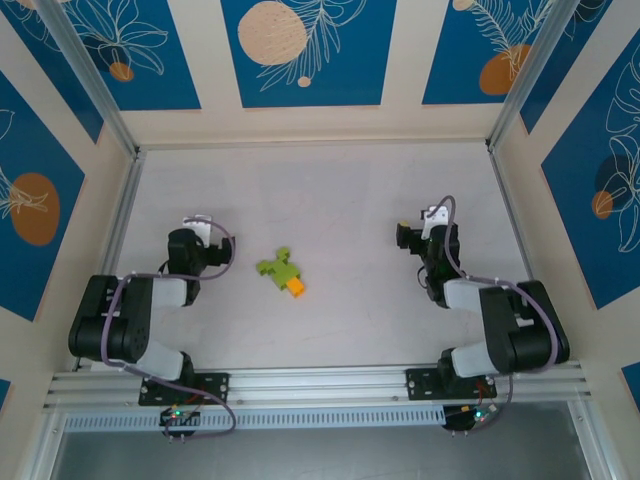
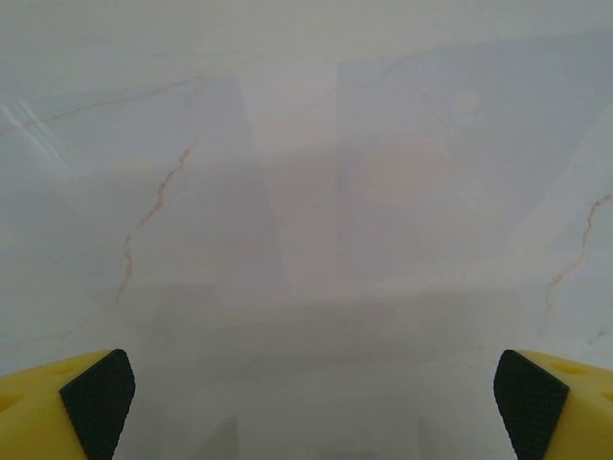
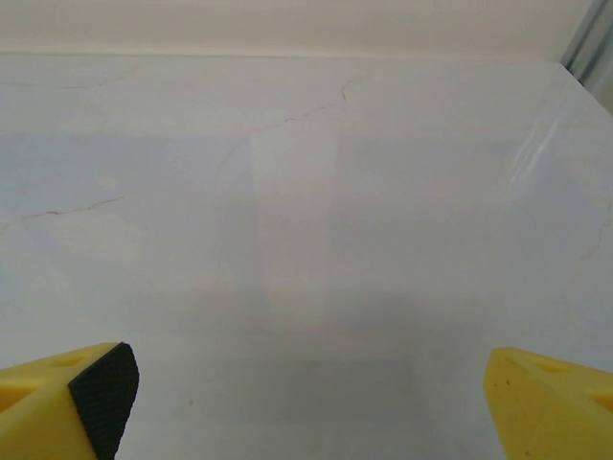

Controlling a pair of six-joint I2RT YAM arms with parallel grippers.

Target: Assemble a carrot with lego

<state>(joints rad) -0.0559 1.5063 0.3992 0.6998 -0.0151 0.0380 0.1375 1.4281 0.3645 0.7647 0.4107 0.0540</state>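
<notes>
The carrot (image 1: 282, 272) lies on the white table between the two arms: a cluster of lime-green lego bricks (image 1: 276, 267) with one orange brick (image 1: 297, 287) at its near-right end. My left gripper (image 1: 200, 232) rests well to its left, and my right gripper (image 1: 420, 232) sits farther off to its right. Neither touches the bricks. In the left wrist view the left gripper (image 2: 314, 407) stands open, yellow fingers (image 2: 96, 407) wide apart over bare table. The right gripper (image 3: 318, 402) is open too, with nothing between its fingers (image 3: 96, 398).
The table (image 1: 330, 190) is walled by cream-framed blue panels with white leaf prints. Metal rails (image 1: 120, 225) run along the left and right sides. An aluminium beam (image 1: 320, 382) at the near edge carries both arm bases.
</notes>
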